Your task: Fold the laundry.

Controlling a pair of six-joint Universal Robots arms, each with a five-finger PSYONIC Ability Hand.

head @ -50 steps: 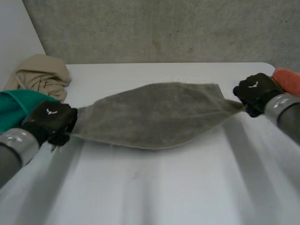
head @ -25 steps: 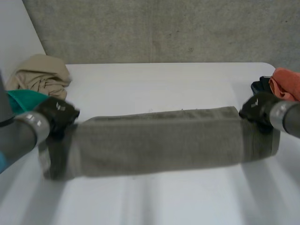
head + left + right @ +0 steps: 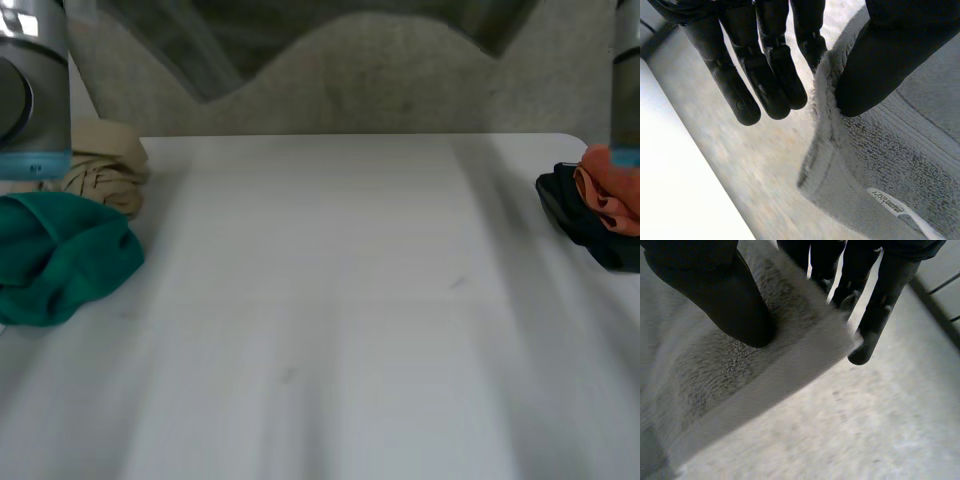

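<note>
Left wrist view: left hand (image 3: 890, 55) pinching grey towel (image 3: 900, 160) edge | right hand (image 3: 715, 290) pinching likewise | towel seemingly aloft, head view's upper edge

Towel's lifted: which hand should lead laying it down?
Right, marginally: the right hand seems to pinch well inside the hem of the towel, while the left hand grips just its edge.

Table (image 3: 320, 300) middle open; teal cloth (image 3: 60, 255) left, orange cloth (image 3: 612, 190) right.
</note>
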